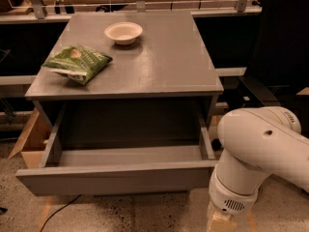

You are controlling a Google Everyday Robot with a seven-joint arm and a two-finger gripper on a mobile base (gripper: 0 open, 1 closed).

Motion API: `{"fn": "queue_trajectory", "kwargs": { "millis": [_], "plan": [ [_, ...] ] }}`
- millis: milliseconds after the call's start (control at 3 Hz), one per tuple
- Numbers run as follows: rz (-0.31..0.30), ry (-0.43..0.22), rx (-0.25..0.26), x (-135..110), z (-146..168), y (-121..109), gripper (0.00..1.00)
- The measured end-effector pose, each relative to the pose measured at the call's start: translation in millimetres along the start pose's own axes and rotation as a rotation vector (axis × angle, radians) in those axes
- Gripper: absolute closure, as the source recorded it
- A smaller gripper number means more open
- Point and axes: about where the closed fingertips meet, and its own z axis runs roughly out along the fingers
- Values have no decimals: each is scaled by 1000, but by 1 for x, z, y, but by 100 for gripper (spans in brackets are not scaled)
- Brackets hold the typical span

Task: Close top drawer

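Note:
The top drawer (116,178) of the grey cabinet (159,66) stands pulled far out, its flat grey front panel facing me near the bottom of the view and its inside empty. My white arm (260,153) fills the lower right. The gripper (219,224) hangs at the bottom edge, just right of the drawer front's right end and in front of it. Its white body shows; the beige part below is cut off by the frame.
A white bowl (123,33) and a green chip bag (77,63) lie on the cabinet top. A cardboard box (30,146) stands left of the drawer. A black chair (280,52) stands at the right. A cable (58,211) runs on the speckled floor.

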Motion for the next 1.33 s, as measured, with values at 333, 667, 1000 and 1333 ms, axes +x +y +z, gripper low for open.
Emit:
{"fn": "queue_trajectory", "kwargs": {
  "millis": [333,667,1000,1333],
  "plan": [
    [0,1,4,0,-1,1,88],
    [1,2,7,1,-2,1,100],
    [26,-53,2,-6,14,-10,100],
    [57,-163,37,-30,37,-51,100]
  ]
}}
